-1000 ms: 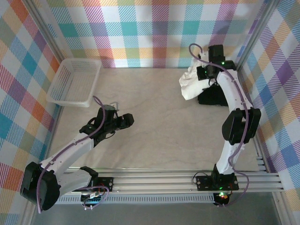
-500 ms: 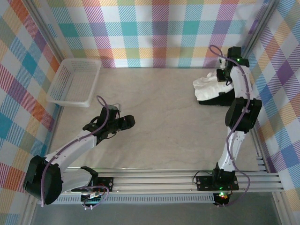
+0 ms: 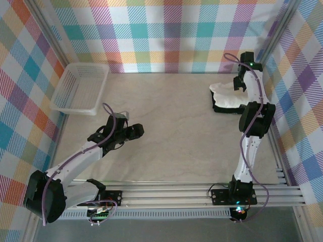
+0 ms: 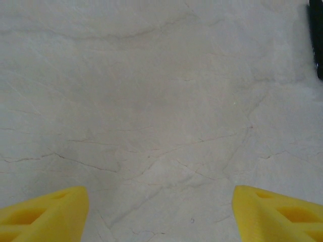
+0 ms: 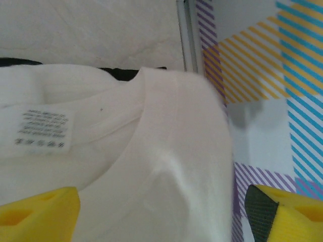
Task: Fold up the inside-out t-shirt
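White and soft, the inside-out t-shirt (image 3: 227,96) lies in a folded bundle at the far right side of the counter (image 3: 171,116), close to the back corner. It is folded into a rough rectangle. It sits on top of a black folded garment (image 3: 225,109), and a dark edge of that garment peeks out from under it.

From the right wrist camera, the t-shirt (image 5: 166,151) shows its round neck band and a small white label (image 5: 43,130) with tiny writing that is too small to read. A thin strip of the black garment (image 5: 121,73) shows behind the shirt.

The right fingers (image 3: 237,83) hang over the far end of the bundle. They are wide open and pinch nothing. The cloth spreads out under the gap between the two yellow tips (image 5: 38,212). Whether the tips touch the cloth cannot be told.

The left fingers (image 3: 137,131) are well apart from the shirt, over the near left part of the counter. They are wide open too and hold nothing. Under them is bare, pale counter (image 4: 161,101).

A white basket (image 3: 75,108) stands at the far left side.
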Tool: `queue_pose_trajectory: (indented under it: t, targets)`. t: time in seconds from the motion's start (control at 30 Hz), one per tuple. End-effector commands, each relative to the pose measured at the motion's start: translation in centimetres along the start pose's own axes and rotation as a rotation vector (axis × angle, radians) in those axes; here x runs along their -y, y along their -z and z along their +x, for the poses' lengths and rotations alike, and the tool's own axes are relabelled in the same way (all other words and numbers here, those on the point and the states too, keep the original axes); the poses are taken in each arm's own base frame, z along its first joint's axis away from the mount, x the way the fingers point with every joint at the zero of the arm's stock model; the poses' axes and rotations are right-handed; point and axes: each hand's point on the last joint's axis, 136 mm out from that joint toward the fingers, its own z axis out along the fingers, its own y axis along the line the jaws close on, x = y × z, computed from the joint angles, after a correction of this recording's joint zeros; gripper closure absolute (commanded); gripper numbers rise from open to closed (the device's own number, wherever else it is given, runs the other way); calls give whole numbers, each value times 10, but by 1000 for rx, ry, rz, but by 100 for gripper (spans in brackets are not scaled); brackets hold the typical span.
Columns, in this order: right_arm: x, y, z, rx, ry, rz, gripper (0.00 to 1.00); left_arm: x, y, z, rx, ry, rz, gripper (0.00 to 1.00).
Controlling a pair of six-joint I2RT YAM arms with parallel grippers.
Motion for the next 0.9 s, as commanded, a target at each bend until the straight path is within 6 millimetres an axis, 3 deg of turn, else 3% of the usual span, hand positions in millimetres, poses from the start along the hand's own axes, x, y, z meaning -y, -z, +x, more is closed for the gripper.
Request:
queue_pose_trajectory:
  t: [0.0, 0.1, 0.27, 0.33, 0.4, 0.5, 0.63, 0.73, 0.87]
  targets:
    - [19, 64, -15, 112, -64, 35, 10, 2, 13, -18, 67, -39, -19, 25]
    - [2, 96, -11, 180, -80, -19, 7, -6, 15, -23, 100, -49, -60, 24]
    - [-50, 168, 11, 381, -127, -272, 6, -24, 32, -42, 227, -76, -160, 18]
    - [-74, 193, 31, 472, -116, -366, 4, -38, 48, -56, 335, -69, -230, 10]
    - [-86, 206, 55, 524, -147, -442, 0, -56, 66, -67, 449, -55, -314, 0]
    - [-95, 204, 93, 558, -227, -515, 0, -80, 87, -75, 585, -41, -425, 0]
    - [-102, 177, 136, 612, -272, -502, 0, -99, 101, -84, 673, -64, -535, 0]
    - [-108, 150, 157, 607, -286, -463, 0, -110, 89, -90, 668, -144, -579, 0]
    - [-121, 122, 169, 641, -236, -435, 0, -133, 59, -94, 648, -212, -611, 0]
